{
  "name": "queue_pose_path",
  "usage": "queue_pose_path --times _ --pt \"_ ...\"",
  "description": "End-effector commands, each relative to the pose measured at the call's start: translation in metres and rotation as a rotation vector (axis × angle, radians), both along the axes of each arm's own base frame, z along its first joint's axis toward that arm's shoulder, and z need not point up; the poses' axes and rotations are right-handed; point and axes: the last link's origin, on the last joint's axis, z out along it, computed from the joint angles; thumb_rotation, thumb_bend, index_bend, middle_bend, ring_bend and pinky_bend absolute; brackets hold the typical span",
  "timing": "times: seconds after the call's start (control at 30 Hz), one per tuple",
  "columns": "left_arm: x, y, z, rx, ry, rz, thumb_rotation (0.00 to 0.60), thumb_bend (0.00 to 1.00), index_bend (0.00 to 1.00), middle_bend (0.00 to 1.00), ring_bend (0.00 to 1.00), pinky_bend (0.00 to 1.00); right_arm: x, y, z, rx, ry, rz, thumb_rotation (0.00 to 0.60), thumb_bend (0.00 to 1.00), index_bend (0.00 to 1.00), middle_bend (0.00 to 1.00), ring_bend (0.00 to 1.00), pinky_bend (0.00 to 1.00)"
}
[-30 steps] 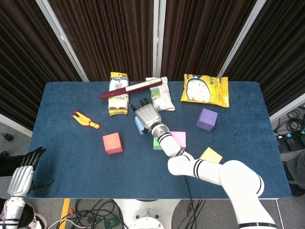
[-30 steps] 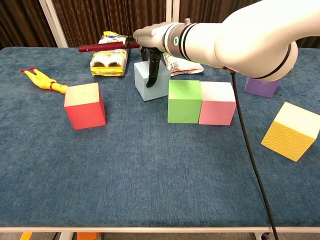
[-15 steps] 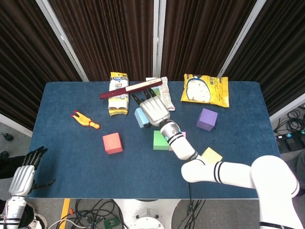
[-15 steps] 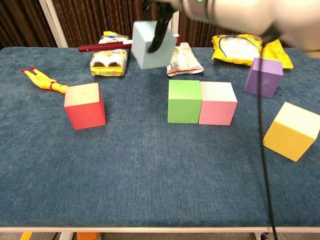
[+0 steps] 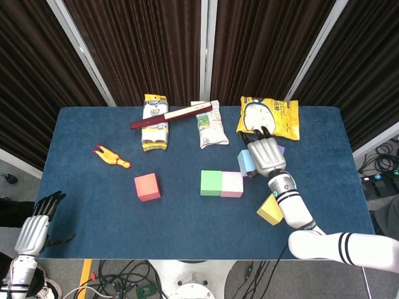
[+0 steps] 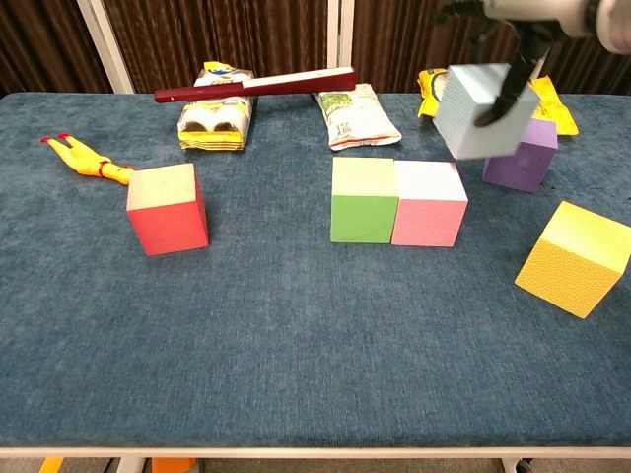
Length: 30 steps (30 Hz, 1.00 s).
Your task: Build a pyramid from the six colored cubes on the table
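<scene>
**A:** Lots of clutter along the far edge of the table point(image 5: 93, 205): yellow snack bag point(image 5: 269, 118) near the far right corner, small white packet point(image 5: 209, 123) mid-edge, bun pack point(image 5: 155, 122) with a dark red stick point(image 5: 169, 116) propped across it. Rubber chicken point(image 5: 111, 157) and red cube point(image 5: 147, 187) out toward the left edge.

**B:** And the blue cube point(image 6: 484, 109)?

**A:** Up off the table, gripped in the right hand point(image 5: 266, 156), tilted with one corner down, left of the purple cube point(image 6: 523, 153) and just right of the pink cube point(image 6: 428, 203). Pale blue, plain faces, no long axis to speak of. Pink and green cube point(image 6: 363, 199) touching side by side mid-table. Yellow cube point(image 6: 575, 258) sitting skewed near the right edge.

**B:** Left hand point(image 5: 34, 229)?

**A:** Off the near left corner, fingers spread, holding nothing.
</scene>
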Motion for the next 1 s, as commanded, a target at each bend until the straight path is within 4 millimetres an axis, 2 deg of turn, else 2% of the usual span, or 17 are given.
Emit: queue_pose_path --times 0.03,0.63,1.0 --pt "0.0 0.0 -0.001 -0.002 -0.001 0.0 0.6 0.0 0.09 0.03 0.0 0.04 -0.015 0.011 -0.005 0.011 -0.01 -0.029 0.6 0.06 0.0 0.56 0.09 0.0" --pt "0.002 0.0 -0.003 -0.006 -0.005 -0.006 0.6 0.0 0.09 0.03 0.0 0.04 -0.04 0.04 -0.02 0.025 0.028 -0.057 0.6 0.05 0.0 0.59 0.09 0.0" --pt "0.001 -0.001 -0.002 -0.005 -0.007 -0.004 0.6 0.0 0.09 0.03 0.0 0.04 -0.046 0.049 -0.042 0.025 0.003 -0.075 0.6 0.04 0.0 0.61 0.12 0.0"
